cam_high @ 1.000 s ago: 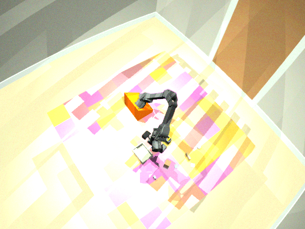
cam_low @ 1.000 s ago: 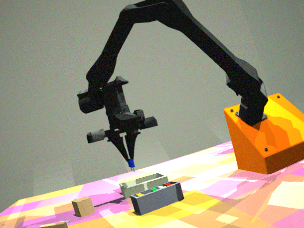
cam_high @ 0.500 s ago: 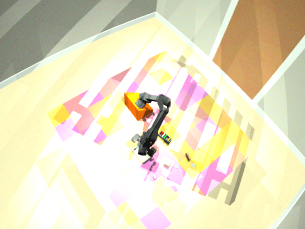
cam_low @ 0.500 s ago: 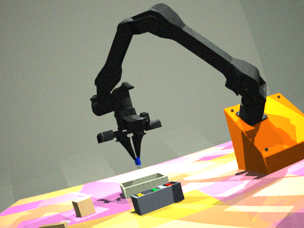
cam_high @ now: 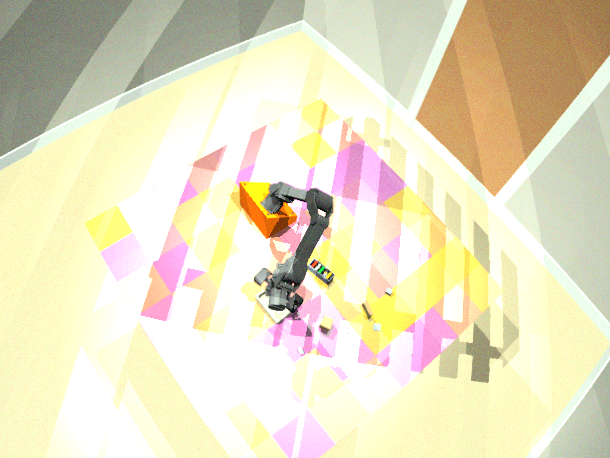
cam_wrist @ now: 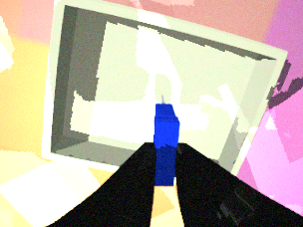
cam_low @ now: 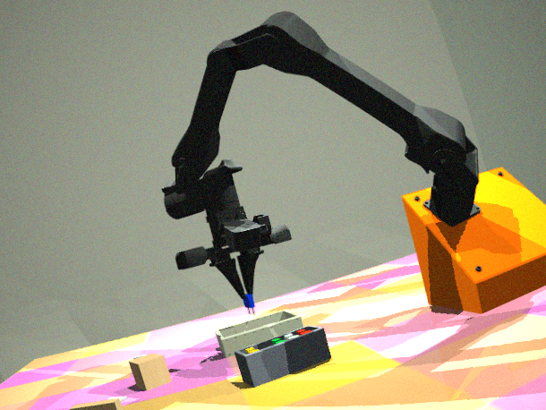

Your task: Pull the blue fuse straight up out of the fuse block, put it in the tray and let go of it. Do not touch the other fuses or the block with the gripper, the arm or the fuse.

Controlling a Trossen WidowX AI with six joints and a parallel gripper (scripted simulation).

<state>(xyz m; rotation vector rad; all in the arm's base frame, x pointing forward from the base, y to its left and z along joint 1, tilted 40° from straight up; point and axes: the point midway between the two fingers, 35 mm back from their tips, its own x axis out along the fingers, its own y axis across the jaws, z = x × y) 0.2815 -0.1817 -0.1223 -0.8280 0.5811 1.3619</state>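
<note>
End effector (cam_low: 247, 293) clamped on blue fuse (cam_low: 249, 301), above tray (cam_low: 251, 336).

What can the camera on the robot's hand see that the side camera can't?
Only the wrist view looks straight down into the tray, so you see its floor, with nothing lying in it where the view reaches. Only the exterior view shows the whole arm, its orange base, the fuse block with the yellow, green, white and red fuses, and a tan cube. Both show the gripper pinching the blue fuse above the tray, not yet lowered in.
</note>
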